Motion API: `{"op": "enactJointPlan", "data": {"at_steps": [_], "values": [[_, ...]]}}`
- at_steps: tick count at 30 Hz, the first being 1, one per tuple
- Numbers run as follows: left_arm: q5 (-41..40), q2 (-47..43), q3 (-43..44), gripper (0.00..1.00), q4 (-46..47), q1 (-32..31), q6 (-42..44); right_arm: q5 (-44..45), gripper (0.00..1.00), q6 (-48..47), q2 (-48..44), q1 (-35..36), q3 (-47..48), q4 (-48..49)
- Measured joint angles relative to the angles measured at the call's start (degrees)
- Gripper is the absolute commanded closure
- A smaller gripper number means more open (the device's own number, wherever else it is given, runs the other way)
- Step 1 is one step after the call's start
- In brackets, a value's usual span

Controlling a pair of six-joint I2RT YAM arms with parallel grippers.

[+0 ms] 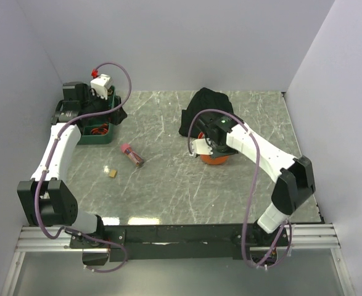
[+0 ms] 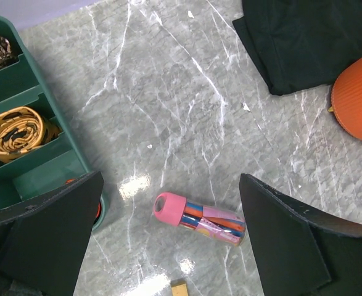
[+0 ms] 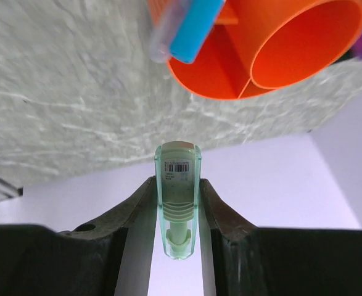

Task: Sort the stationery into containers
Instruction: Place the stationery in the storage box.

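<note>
Right gripper [image 3: 177,185] is clamped on a clear pale-green case [image 3: 179,213], close to the orange tub [image 3: 304,55], which sits at 3 o'clock from table centre. Left gripper [image 2: 171,177] hangs with its jaws wide apart beside the green tray [image 2: 39,179] at 10 o'clock. A pink-capped tube [image 2: 199,219] lies on the table below it, at 9 o'clock.

Your top cam sits high behind the arm bases, tilted down and forward, so you get the whole counter [image 1: 168,185] from far off. The left wrist cam looks down from mid height, a lot nearer. It shares the tray [image 1: 93,137] [image 2: 39,172], tube [image 1: 132,155] [image 2: 199,219], cloth [image 1: 206,105] [image 2: 298,43] and tub [image 1: 214,160] [image 2: 353,105] with the top view. The right wrist cam is jammed right up against the tub [image 3: 279,55], peeking into it past the case [image 3: 178,197]. The tub's the one thing all three catch.
</note>
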Motion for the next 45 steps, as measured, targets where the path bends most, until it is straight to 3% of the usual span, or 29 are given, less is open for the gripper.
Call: {"op": "enactJointPlan", "data": {"at_steps": [7,23,34,37,41,45], "values": [[0.11,-0.07,0.07,0.01,0.11,-0.04,0.02,3.76,0.99,-0.98,7.58,-5.31,0.85,0.66],[0.07,-1.68,-3.54,0.01,1.36,-0.04,-0.39,4.61,0.99,-1.49,13.86,-6.29,6.38,1.33],[0.07,-1.68,-3.56,0.01,1.31,-0.04,-1.25,4.44,0.89,-1.05,16.33,-6.08,9.31,1.05],[0.09,-1.68,-3.56,0.01,1.33,-0.04,-1.29,4.44,0.78,-1.03,16.33,-5.88,8.96,1.05],[0.11,-1.68,-3.56,0.01,1.36,-0.04,-1.42,4.48,0.54,-0.92,16.33,-5.38,8.52,1.20],[0.11,-1.68,-3.56,0.01,1.36,-0.04,-1.44,4.44,0.46,-0.42,16.44,-5.03,8.81,1.07]]}}
